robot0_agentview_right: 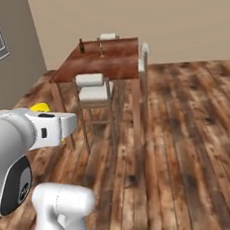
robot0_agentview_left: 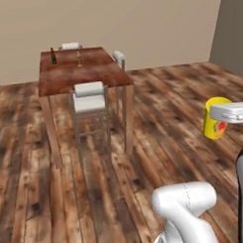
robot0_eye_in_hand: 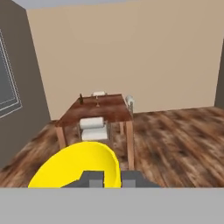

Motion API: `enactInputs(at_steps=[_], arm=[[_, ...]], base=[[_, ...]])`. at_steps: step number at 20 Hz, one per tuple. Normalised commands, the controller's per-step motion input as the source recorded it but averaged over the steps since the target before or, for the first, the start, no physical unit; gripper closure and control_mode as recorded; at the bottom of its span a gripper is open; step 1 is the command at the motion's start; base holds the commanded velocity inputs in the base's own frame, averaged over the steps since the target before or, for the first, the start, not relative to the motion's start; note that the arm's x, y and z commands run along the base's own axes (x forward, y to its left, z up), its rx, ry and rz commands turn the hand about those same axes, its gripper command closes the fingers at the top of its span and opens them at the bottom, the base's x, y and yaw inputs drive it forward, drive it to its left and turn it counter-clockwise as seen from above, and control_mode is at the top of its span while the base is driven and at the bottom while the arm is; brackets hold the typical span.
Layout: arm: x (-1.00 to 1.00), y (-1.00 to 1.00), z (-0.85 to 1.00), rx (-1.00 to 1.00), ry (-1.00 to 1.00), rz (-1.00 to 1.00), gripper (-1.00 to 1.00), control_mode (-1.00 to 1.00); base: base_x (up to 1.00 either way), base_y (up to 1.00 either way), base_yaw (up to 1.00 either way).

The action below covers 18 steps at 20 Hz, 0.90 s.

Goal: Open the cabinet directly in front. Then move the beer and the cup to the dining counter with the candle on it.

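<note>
Item: cup (robot0_agentview_left: 215, 118). A small bright yellow tumbler with a red-orange mark on its side, open at the top. It is judged light, rigid and thin-walled, with a smooth and probably slippery skin. A pinch over the rim, one finger inside and one outside, is judged the fitting hold, since the body looks too broad to be spanned.

Position relative to tool: the cup is carried in the air above the plank floor, upright in the left base view, at the front end of the white hand. In the hand view its rim (robot0_eye_in_hand: 83, 164) is seen just above the two dark fingertips (robot0_eye_in_hand: 92, 178), and the tool (robot0_eye_in_hand: 106, 180) is drawn narrow on that wall. The exact contact is hidden at the bottom edge. In the right base view a sliver of yellow (robot0_agentview_right: 40, 108) is seen behind the wrist.

Item: beer (robot0_agentview_left: 53, 56). A small dark bottle, already standing upright near the far left corner of the dining surface (robot0_agentview_left: 92, 77). It is judged heavier than the cup, hard, breakable and tippable.

Item: candle (robot0_agentview_left: 79, 59). A thin pale stick in a small holder, set beside the beer but apart from it, and judged easily toppled.

Separation: the cup is well apart from the surface, with open floor and a white stool (robot0_agentview_left: 89, 97) between. Clear top is available on the near half.
</note>
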Motion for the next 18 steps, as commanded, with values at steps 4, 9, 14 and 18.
enactInputs(at_steps=[4,9,14,18], arm=[[0.00,0.00,0.00,0.00,0.00,0.00,1.00,1.00],[0.00,0.00,0.00,0.00,0.00,0.00,1.00,1.00],[0.00,0.00,0.00,0.00,0.00,0.00,1.00,1.00],[0.00,0.00,0.00,0.00,0.00,0.00,1.00,1.00]], base=[[1.00,0.89,0.03],[1.00,1.00,0.02],[0.94,1.00,0.04],[0.92,1.00,0.03]])
